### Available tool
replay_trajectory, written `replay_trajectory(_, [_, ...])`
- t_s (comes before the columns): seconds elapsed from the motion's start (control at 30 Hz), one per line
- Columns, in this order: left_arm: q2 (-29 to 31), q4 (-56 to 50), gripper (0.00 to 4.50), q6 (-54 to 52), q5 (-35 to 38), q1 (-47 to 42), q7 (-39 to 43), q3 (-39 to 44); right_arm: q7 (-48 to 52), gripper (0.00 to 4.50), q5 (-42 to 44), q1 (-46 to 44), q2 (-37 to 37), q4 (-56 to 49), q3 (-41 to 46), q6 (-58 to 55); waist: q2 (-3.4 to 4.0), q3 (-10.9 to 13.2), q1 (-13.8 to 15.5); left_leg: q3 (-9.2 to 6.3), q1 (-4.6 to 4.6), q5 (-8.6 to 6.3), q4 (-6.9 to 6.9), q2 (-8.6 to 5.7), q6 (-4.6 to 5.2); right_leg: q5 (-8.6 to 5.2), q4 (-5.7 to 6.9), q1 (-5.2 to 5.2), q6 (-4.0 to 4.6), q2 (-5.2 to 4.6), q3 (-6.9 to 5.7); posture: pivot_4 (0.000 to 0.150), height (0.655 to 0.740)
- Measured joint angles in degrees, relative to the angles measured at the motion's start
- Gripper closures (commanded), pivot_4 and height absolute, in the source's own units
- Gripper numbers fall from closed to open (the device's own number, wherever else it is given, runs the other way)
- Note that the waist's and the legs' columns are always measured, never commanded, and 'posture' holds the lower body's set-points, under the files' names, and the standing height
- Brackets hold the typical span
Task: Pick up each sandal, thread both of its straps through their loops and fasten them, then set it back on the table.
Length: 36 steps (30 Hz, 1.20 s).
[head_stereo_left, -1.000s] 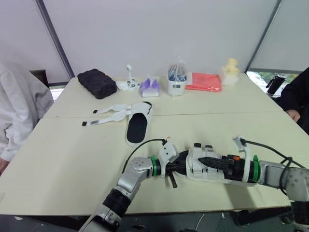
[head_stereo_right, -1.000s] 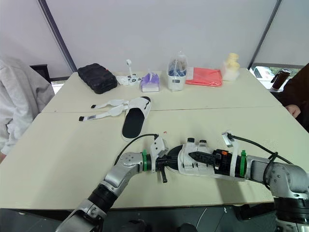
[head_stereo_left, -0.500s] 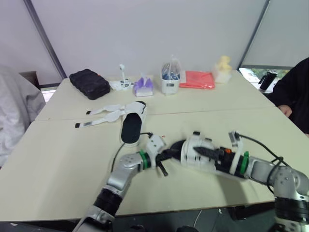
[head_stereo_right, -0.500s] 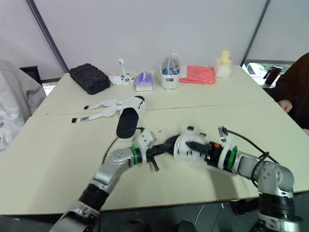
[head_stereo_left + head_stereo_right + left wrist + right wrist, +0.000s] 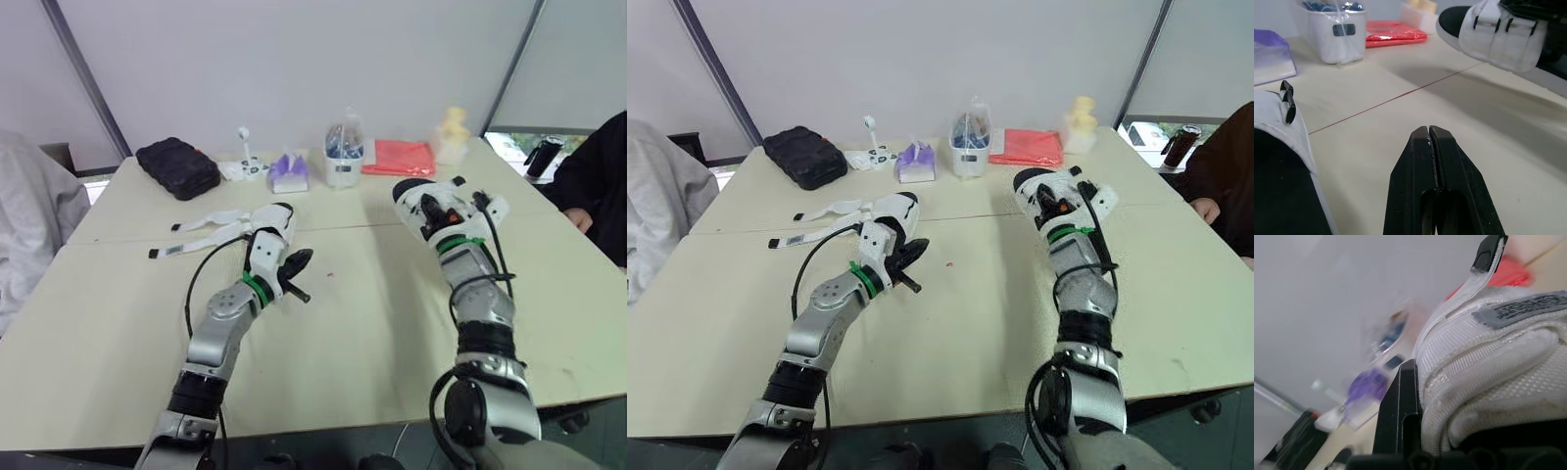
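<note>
Evidently right gripper (image 5: 1056, 203) clamps the white sandal (image 5: 1498, 36) aloft over the table (image 5: 372, 323), probably for set-down; left gripper (image 5: 1429, 131), pinched shut and empty, hovers beside the second sandal (image 5: 279, 217), its straps (image 5: 201, 231) splayed unfastened.

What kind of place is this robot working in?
Probably a meeting room or lab: pale tables pushed together, plain partition walls, a person at the side, one sandal held in the right tool.
</note>
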State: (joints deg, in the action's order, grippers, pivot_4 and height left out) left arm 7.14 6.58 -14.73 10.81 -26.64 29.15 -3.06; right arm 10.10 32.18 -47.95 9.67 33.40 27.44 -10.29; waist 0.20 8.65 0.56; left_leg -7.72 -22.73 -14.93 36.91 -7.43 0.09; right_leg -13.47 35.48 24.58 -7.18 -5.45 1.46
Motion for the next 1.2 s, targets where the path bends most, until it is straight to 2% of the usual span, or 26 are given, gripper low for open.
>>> replay_trajectory(0.1, [-0.39, -1.13, 4.50, -0.26, 0.00, 0.77, -1.12, -0.05, -2.65, 4.46, -2.08, -7.60, 0.46, 13.34, 1.74, 9.56, 0.01, 0.01, -0.81, 0.00, 0.01, 0.00, -0.03, 0.01, 0.00, 0.00, -0.02, 0.01, 0.00, 0.00, 0.00, 0.150, 0.7400])
replay_trajectory(0.27, [-0.38, -3.50, 4.50, -1.45, 0.00, 2.57, -2.21, -0.14, -4.23, 4.46, -3.08, -13.78, 1.78, 26.75, 2.57, 16.52, 0.01, 0.01, -1.63, 0.00, 0.04, 0.01, -0.07, 0.10, -0.01, 0.00, -0.02, 0.01, 0.01, -0.01, 0.00, 0.150, 0.7400])
replay_trajectory(0.33, [-0.34, -4.27, 4.50, -1.87, 0.00, 2.97, -2.51, -0.12, -4.95, 3.55, -3.35, -14.33, 2.60, 30.41, 2.80, 16.96, 0.01, 0.01, -1.60, 0.01, 0.04, 0.00, -0.06, 0.10, -0.01, 0.00, -0.03, -0.01, 0.01, -0.02, 0.01, 0.150, 0.7400])
replay_trajectory(0.37, [-0.33, -4.49, 4.50, -2.00, 0.00, 3.14, -2.75, -0.06, -5.24, 3.28, -3.38, -14.36, 2.76, 31.86, 2.99, 16.97, 0.01, 0.01, -1.53, 0.01, 0.03, 0.01, -0.05, 0.10, -0.01, 0.00, -0.04, -0.02, 0.02, -0.02, 0.01, 0.150, 0.7400])
replay_trajectory(0.57, [-0.39, -5.24, 4.50, -2.31, 0.01, 3.71, -3.48, -0.05, -5.17, 0.25, -3.81, -14.50, 3.06, 35.80, 3.41, 16.95, 0.03, 0.02, -1.57, 0.03, 0.03, 0.00, -0.03, 0.10, -0.01, 0.00, -0.04, -0.02, 0.02, -0.02, 0.04, 0.150, 0.7400])
replay_trajectory(0.6, [-0.39, -5.57, 4.50, -2.32, 0.01, 3.98, -3.58, -0.04, -5.18, 0.12, -3.89, -14.75, 3.25, 36.02, 3.38, 16.95, 0.03, 0.02, -1.56, 0.04, 0.03, 0.01, -0.03, 0.10, -0.01, 0.00, -0.04, -0.02, 0.01, -0.02, 0.04, 0.150, 0.7400])
replay_trajectory(0.7, [-0.65, -6.72, 4.50, -2.40, 0.01, 5.23, -4.32, -0.06, -5.25, 0.12, -5.15, -14.82, 4.15, 35.95, 2.41, 16.92, 0.03, 0.02, -1.46, 0.04, 0.03, 0.00, 0.00, 0.09, -0.01, 0.00, -0.04, -0.04, 0.02, -0.03, 0.04, 0.150, 0.7400])
replay_trajectory(0.8, [-1.13, -7.30, 4.50, -2.40, 0.01, 6.73, -4.66, -0.22, -3.19, 0.12, -7.38, -10.80, 4.34, 29.94, -0.87, 14.78, 0.03, 0.01, -1.45, 0.03, 0.03, 0.00, 0.00, 0.09, 0.00, 0.00, -0.03, -0.03, 0.01, -0.03, 0.04, 0.150, 0.7400])
replay_trajectory(0.9, [-1.19, -7.47, 4.50, -2.33, 0.00, 6.96, -4.97, -0.41, -2.25, 0.12, -9.38, -0.87, 3.51, 14.21, -5.69, 9.84, 0.04, 0.01, -1.33, 0.01, 0.02, 0.00, 0.02, 0.09, -0.01, 0.00, 0.02, -0.01, 0.01, -0.04, 0.03, 0.150, 0.7400])
replay_trajectory(1.03, [-0.79, -7.21, 4.50, -2.04, 0.01, 7.08, -5.03, 0.00, -3.77, 0.12, -11.21, 14.59, 3.03, -12.64, -11.09, 1.59, 0.07, -0.01, -1.28, 0.02, 0.02, 0.00, 0.10, 0.07, -0.01, 0.00, 0.19, 0.03, 0.01, -0.03, 0.04, 0.150, 0.7400])
replay_trajectory(1.13, [-0.75, -6.31, 4.50, -1.71, 0.02, 6.62, -4.86, 0.28, -5.58, 0.12, -11.85, 18.31, 3.07, -23.16, -12.05, -2.02, 0.07, -0.01, -1.40, 0.17, 0.23, -0.02, 0.11, 0.06, 0.02, 0.00, 0.33, -0.03, 0.01, -0.02, 0.06, 0.150, 0.7400])
replay_trajectory(1.2, [-0.73, -5.13, 4.50, -1.04, 0.05, 6.00, -4.46, 0.36, -6.19, 0.12, -15.97, 19.19, 4.12, -27.57, -14.62, -0.51, 0.07, -0.01, -1.24, 0.17, 0.33, -0.12, 0.11, 0.06, 0.19, 0.00, 0.46, -0.09, 0.03, 0.02, 0.04, 0.150, 0.7400])
